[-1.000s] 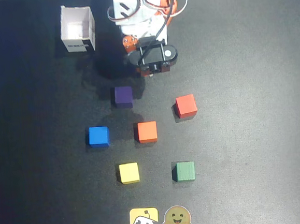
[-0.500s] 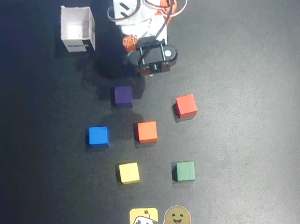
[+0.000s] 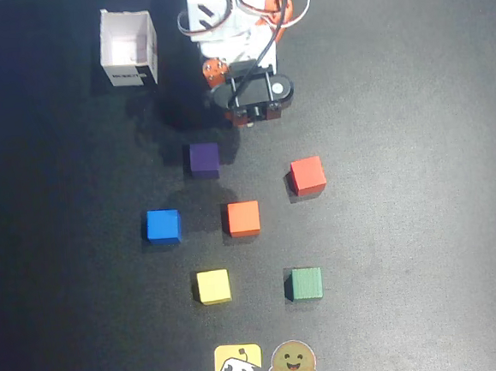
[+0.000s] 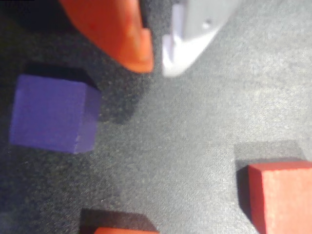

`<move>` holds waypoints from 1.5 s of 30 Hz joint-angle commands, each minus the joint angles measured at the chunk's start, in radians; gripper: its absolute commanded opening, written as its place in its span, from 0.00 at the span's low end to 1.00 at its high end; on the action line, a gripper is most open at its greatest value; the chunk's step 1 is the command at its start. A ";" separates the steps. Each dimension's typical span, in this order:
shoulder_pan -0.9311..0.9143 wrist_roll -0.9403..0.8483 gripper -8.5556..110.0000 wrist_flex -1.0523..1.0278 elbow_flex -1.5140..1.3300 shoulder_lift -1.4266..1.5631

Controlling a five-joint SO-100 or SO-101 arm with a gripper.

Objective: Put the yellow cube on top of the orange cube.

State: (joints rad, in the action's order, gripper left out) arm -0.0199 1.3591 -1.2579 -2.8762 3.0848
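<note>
Wrist view: orange cube (image 4: pixel 124 230) mostly cropped.

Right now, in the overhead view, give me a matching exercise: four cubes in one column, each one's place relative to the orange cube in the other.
Things:
1. yellow cube
2. blue cube
3. purple cube
4. green cube

Places relative to the orange cube:
A. level with it, to the left
B. below and right
C. above and left
D. below and left

Pairs: 1-D, 2-A, 3-C, 4-B
</note>
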 commanded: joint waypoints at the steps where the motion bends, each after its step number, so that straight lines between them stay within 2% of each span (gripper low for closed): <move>1: -0.002 0.000 0.07 -0.002 0.003 0.008; 34: -0.034 -0.023 0.07 -0.002 0.003 0.008; 40: -0.026 -0.126 0.07 0.041 0.003 0.008; 45: -0.034 -0.121 0.07 0.063 0.003 0.008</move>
State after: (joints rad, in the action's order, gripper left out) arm -0.0522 1.2471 -1.2149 -2.8762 3.0848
